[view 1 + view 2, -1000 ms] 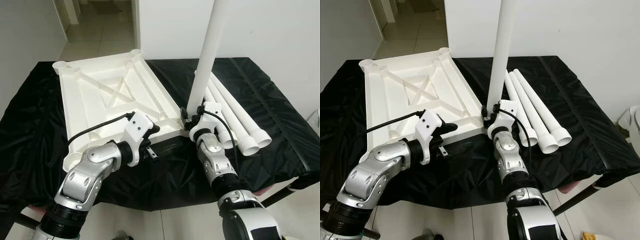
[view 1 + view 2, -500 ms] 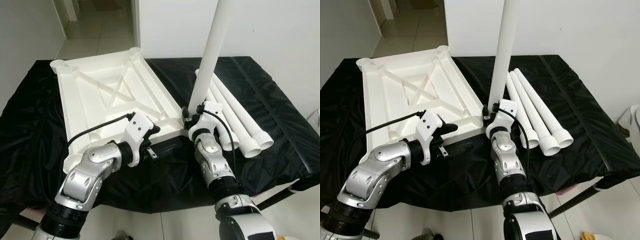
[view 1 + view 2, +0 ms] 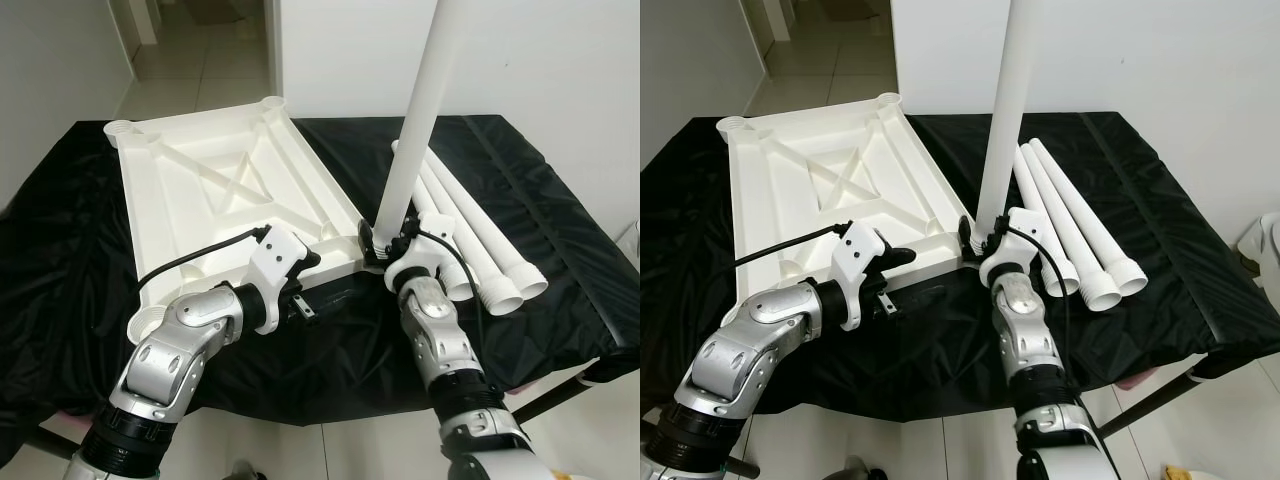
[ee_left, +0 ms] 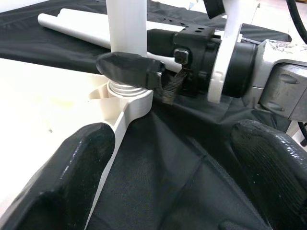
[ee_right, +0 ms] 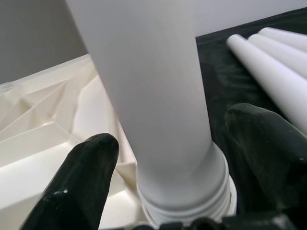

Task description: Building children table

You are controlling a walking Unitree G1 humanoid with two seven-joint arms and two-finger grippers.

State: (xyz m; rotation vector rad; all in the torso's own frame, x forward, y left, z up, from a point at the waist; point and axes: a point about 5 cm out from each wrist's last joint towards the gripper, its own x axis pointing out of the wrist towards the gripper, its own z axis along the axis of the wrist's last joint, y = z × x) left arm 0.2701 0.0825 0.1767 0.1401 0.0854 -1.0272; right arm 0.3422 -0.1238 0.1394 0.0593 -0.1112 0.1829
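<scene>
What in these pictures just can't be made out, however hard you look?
- Top of the upright leg: cut off by the upper edge in both eye views.
- How far the leg's thread sits in the tabletop socket: the right gripper covers part of it in the left wrist view.
- Left gripper fingertips: hidden behind its own white wrist in the eye views.
- Spare legs' far ends: behind the upright leg.

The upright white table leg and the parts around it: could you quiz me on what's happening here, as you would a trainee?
1. True or false: the upright leg stands in a corner socket of the upside-down tabletop.
2. How many spare legs lie on the black cloth?
3. Which gripper is at the leg's base: A left, B right?

Key: 1 true; 2 three; 3 B.
</scene>
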